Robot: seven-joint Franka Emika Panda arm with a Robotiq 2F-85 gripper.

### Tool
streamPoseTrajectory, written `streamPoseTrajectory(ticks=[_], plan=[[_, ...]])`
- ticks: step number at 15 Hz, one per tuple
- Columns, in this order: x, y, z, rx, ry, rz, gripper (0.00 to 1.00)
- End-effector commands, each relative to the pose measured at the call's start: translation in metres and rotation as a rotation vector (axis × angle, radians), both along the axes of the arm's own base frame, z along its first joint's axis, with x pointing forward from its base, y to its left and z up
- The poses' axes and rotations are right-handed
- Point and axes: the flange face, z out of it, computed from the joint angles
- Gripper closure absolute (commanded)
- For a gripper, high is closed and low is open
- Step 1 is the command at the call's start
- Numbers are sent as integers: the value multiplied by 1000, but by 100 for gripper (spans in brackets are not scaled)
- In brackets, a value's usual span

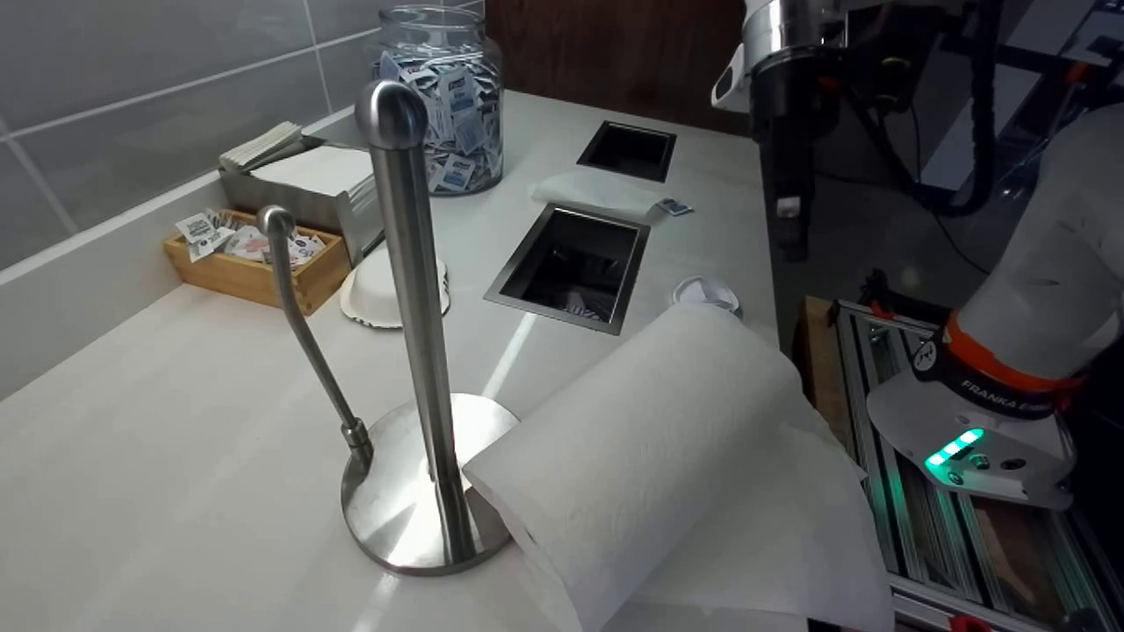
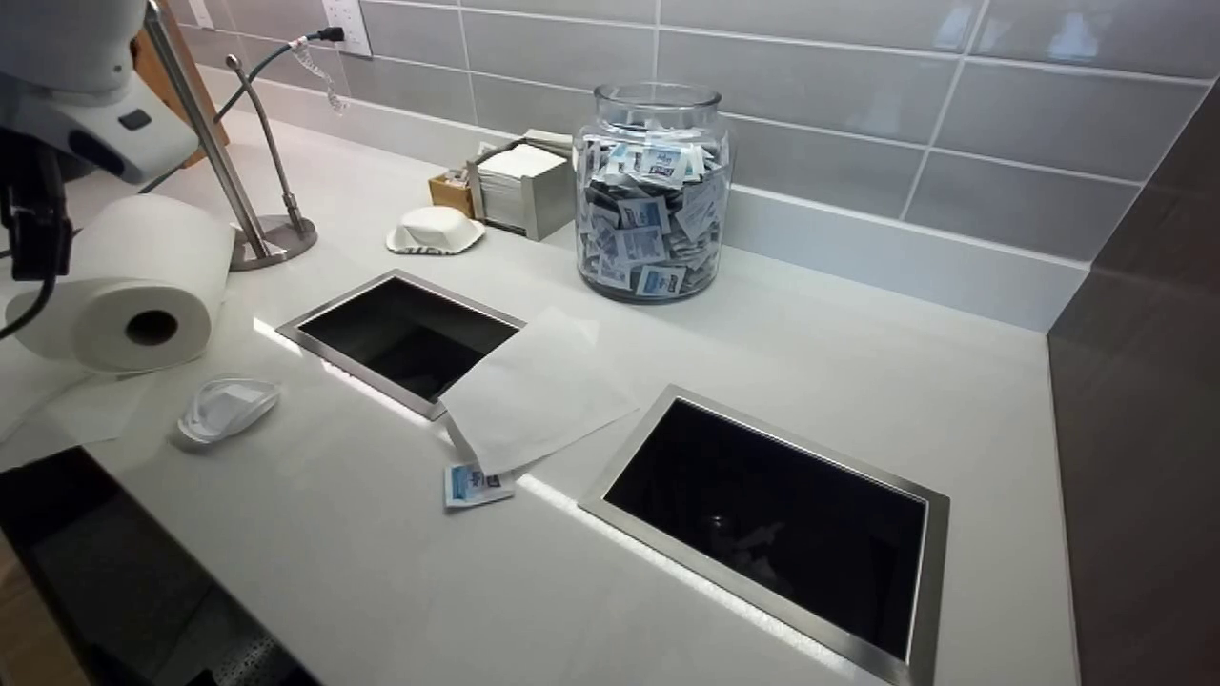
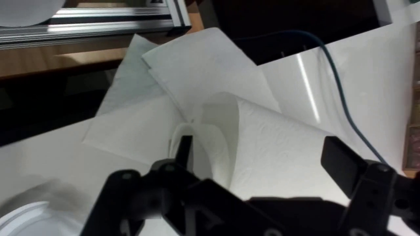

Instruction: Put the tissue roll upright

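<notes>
The tissue roll (image 1: 650, 439) is a thick white cylinder lying on its side on the counter. One end is by the steel stand's base, and a loose sheet spreads toward the counter edge. In an exterior view its end with the dark core hole (image 2: 152, 327) shows. The steel stand (image 1: 413, 307) is upright with no roll on it; it also shows in an exterior view (image 2: 224, 162). My gripper (image 1: 790, 241) is open and empty, pointing down above the counter-edge side. In the wrist view my fingers (image 3: 257, 144) are wide apart, with the tissue roll (image 3: 285, 141) below them.
A crumpled white item (image 2: 227, 410) lies near the roll's open end. Two framed openings (image 1: 571, 263) (image 2: 762, 534) are set in the counter. A glass jar (image 2: 653, 200), a napkin holder (image 2: 519, 191) and a white paper bowl (image 2: 434, 231) stand toward the wall.
</notes>
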Motion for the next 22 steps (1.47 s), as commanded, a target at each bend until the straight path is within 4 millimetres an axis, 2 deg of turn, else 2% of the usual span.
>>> streamPoseTrajectory(ticks=[1,3,5,6,10,22], plan=[[8,13,-20,158,-43,-21,0],[8,18,-31,208,-53,-22,0],[13,15,-43,194,-70,-22,0],[8,15,-28,180,-54,-15,0],[11,14,-31,179,-52,-14,0],[23,-1,-80,180,-31,-113,0]])
